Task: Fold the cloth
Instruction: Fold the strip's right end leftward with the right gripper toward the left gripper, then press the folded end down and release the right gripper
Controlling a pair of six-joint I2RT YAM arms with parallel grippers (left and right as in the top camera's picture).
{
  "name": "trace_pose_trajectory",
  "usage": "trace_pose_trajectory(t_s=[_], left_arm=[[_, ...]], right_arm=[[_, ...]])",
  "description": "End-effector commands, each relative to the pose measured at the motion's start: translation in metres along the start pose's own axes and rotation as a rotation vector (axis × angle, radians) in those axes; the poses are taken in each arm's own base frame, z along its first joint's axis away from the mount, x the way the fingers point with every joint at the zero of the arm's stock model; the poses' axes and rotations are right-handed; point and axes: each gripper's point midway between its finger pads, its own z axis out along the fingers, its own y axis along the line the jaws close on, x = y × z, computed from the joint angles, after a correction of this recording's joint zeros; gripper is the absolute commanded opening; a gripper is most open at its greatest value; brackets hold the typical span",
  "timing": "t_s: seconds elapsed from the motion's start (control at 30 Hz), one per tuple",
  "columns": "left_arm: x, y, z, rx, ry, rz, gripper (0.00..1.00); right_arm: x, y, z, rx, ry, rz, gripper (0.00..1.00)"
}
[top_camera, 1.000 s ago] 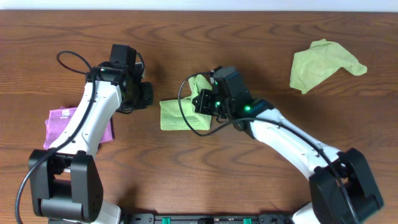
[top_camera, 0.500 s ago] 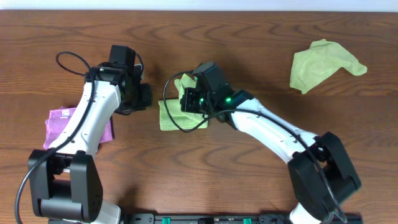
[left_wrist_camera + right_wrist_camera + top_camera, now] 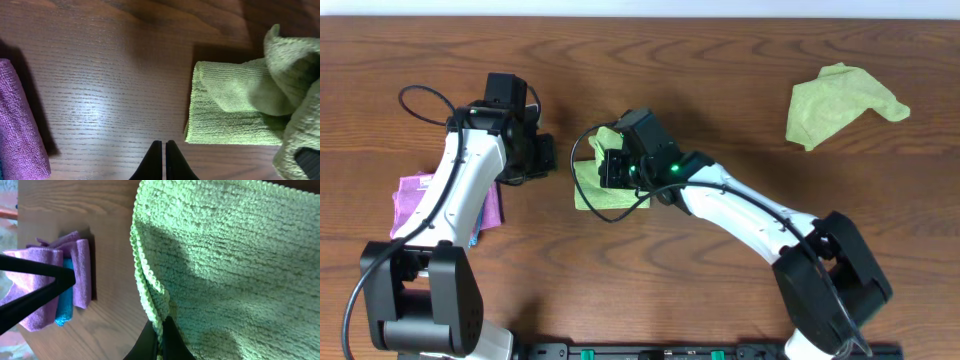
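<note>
While the green cloth (image 3: 592, 193) lies half-folded on the wood a little left of the table's middle, one flap raised over its lower layer, the likeliest failure is a crooked fold. The right gripper (image 3: 160, 330) is pinched tight on only a thin strip of hem. If that strip slips out, or the flap drags instead of lifting, the lower layer could bunch or slide.

The left gripper (image 3: 160, 150) is closed and empty over bare wood just beside the cloth's left edge, so nothing anchors that bottom layer.

From overhead the right wrist covers much of the cloth, so I cannot tell how its edges line up. The left wrist view cuts off its right part.

A crumpled second cloth (image 3: 840, 100) lies well apart at the far right. At the left sits a folded purple cloth (image 3: 415, 195) over a teal layer (image 3: 64, 307) of unclear kind.
</note>
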Motion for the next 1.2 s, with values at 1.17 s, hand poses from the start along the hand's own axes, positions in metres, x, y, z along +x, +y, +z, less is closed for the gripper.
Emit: trace_pose_trajectory(t_s=[1.17], left_arm=[[-0.013,0.038,-0.036,-0.055,-0.097,-0.07,0.06]], right_arm=[[0.018,0.029,0.044,0.011,0.067,-0.09,0.01]])
